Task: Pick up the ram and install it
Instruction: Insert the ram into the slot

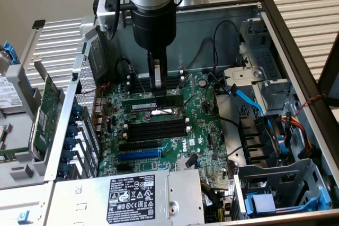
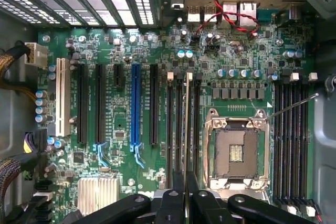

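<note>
Item: the ram [image 2: 188,124], a thin green memory stick, seen edge-on in the wrist view. It stands upright over the memory slots [image 2: 178,129] beside the CPU socket [image 2: 236,153], inside the open computer case [image 1: 296,51]. Whether it is seated in a slot or only poised above one cannot be told.

Holder: the gripper [image 2: 185,195], jaws pinching the ram by its upper edge, one finger on each flat face. In the exterior view the fingers reach down onto the motherboard [image 1: 206,130] near the socket.

Handling, as a judgement: light, stiff, brittle along its length; bare chips and contacts are best left untouched. A grip on the two faces near the middle of the top edge suits it, with pressure straight down rather than twisting.

Obscured: the ram's lower edge, its label and chips, and the slot clips beneath it. In the exterior view the fingers cover only a short middle part of the stick. The second slot bank [image 2: 291,135] lies across the socket, empty as far as shows.
</note>
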Controlling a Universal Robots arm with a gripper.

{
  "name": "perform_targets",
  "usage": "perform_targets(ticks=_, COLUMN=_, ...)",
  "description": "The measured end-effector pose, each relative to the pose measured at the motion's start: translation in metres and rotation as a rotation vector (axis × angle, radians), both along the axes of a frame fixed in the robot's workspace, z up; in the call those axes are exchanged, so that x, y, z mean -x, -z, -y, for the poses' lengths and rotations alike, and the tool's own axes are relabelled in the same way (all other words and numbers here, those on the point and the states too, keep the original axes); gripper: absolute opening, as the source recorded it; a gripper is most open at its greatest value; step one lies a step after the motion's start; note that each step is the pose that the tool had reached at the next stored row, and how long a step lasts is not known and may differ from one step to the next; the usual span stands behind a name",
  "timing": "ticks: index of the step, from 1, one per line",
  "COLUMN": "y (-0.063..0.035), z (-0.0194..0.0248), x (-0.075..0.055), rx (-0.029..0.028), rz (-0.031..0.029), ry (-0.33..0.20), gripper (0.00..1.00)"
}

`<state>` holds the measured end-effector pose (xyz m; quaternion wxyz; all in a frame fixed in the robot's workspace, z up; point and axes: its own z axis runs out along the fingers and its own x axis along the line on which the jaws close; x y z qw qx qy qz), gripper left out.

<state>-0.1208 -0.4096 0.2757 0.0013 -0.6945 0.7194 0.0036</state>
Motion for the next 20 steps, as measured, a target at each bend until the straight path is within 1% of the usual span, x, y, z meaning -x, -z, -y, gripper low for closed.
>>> perform_targets(ticks=2, y=0.0001, z=0.0000, x=-0.0001, rx=0.0013, rz=-0.0001, ry=0.000, gripper=0.13)
perform_targets(ticks=8, y=0.0010, z=0.0000, x=0.0000, rx=0.0082, rz=0.0000, ry=0.000, gripper=0.13)
perform_targets(ticks=15, y=0.0049, z=0.0001, x=0.0000, rx=0.0086, rz=0.0048, ry=0.000, gripper=0.13)
perform_targets(ticks=20, y=0.0086, z=0.0002, x=0.0001, rx=0.0086, rz=0.0053, ry=0.000, gripper=0.13)
